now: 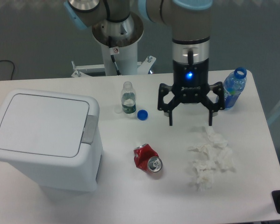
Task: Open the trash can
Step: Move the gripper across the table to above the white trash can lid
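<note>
One UR5e arm descends vertically from the top of the view, its wrist pointing down at a tilt and a blue light lit on the gripper body; the gripper [190, 124] hangs above the white table [252, 154] with its two dark fingers [170, 114] spread wide apart and nothing between them. Far to the left of the jaws, at the table's left end, stands the trash can [45, 140], a large white bin whose flat lid [40, 123] lies closed, with the grey push-button strip [89, 129] along the lid edge nearest the jaws. Just below and to the right of the jaws lies a heap of crumpled white tissue [211, 157]. Below and to their left rests a crushed red soda can [147, 159]. Left of the jaws stand a small clear uncapped bottle [127, 98] and, beside it, a loose blue cap [142, 114]. Right of the jaws, near the table edge, stands a blue plastic bottle [233, 87], apart from the fingers.
</note>
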Motion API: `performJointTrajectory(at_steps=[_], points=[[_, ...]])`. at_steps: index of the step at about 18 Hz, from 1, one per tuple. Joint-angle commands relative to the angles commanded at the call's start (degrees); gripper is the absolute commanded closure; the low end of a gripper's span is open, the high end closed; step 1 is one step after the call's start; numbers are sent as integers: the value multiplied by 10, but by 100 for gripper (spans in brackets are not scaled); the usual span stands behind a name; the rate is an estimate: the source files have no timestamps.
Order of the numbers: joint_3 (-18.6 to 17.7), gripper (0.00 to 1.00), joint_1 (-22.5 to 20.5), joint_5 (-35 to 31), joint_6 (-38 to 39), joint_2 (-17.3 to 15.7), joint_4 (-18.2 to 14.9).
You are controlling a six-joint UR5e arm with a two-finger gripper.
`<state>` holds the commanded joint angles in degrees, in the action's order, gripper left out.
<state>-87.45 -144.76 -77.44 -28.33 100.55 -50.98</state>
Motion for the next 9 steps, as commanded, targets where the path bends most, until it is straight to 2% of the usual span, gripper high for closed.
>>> performJointTrajectory(at_steps=[2,9], points=[[1,0,12,31,34,-2,0],[-8,0,61,34,99,-16,-2]])
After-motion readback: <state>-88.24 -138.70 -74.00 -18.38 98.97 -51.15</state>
